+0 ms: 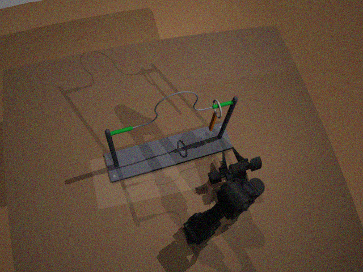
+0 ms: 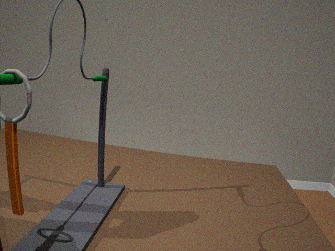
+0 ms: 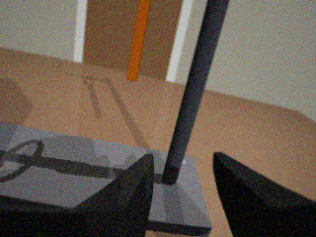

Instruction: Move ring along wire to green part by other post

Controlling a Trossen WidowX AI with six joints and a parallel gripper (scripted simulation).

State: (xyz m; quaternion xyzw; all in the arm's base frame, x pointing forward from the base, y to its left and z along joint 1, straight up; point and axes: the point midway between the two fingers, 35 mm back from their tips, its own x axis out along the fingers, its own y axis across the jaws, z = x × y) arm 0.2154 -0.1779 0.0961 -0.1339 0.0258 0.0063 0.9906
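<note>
The ring point(image 1: 220, 112) point(image 2: 29, 94) hangs around the right green part point(image 1: 227, 103) point(image 2: 6, 79), near its inner end, beside the right post point(image 1: 227, 118) point(image 3: 195, 89). Its orange handle point(image 1: 213, 120) point(image 2: 12, 164) point(image 3: 138, 44) points down. My gripper point(image 1: 228, 149) point(image 3: 183, 160) is partly open with nothing between its fingers. It is low at the near edge of the base, in front of the right post and away from the handle. In the wrist view the post's foot shows beyond the fingertips, the handle up and left; the ring is out of that view.
The thin grey wire point(image 1: 181, 92) point(image 2: 50, 35) curves up in a tall arch to the left green part point(image 1: 121, 130) point(image 2: 99, 78) at the left post point(image 1: 112, 149) point(image 2: 102, 121). Both posts stand on the grey base point(image 1: 126, 154) point(image 2: 108, 191) point(image 3: 49, 188). Shadows cross the base and table.
</note>
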